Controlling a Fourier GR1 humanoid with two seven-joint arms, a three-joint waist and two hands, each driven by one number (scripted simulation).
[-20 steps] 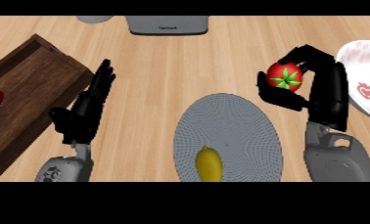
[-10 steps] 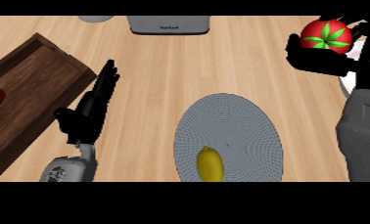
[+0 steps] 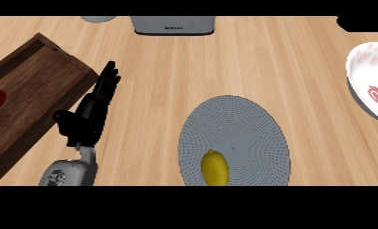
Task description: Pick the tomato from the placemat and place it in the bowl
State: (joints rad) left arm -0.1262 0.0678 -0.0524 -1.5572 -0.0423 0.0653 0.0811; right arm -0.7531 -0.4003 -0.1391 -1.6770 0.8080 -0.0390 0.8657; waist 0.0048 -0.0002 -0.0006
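1. Left hand (image 3: 90,110): at 8 o'clock, held above the counter with its fingers straight and open, holding nothing, just beside the wooden tray (image 3: 40,80).
2. Right hand (image 3: 359,23): only a dark shape in the 2 o'clock corner, probably part of it. Whether it is open or holding anything cannot be told.
3. Tomato: not seen anywhere. It is not on the placemat, and whether it is in the bowl cannot be confirmed.
4. Placemat (image 3: 244,123): grey, round, at 5 o'clock. It carries only a yellow fruit (image 3: 214,168) near its lower edge.
5. Bowl (image 3: 360,65): white with red marks, cut off by the edge at 3 o'clock. Its visible part shows no tomato for certain.
6. Grey appliance (image 3: 173,24): at 12 o'clock, well apart from the rest.
7. Progress, as a judgement: the pick looks done, since the placemat has no tomato. Placing it in the bowl is unconfirmed, and the release may be under way out of view.
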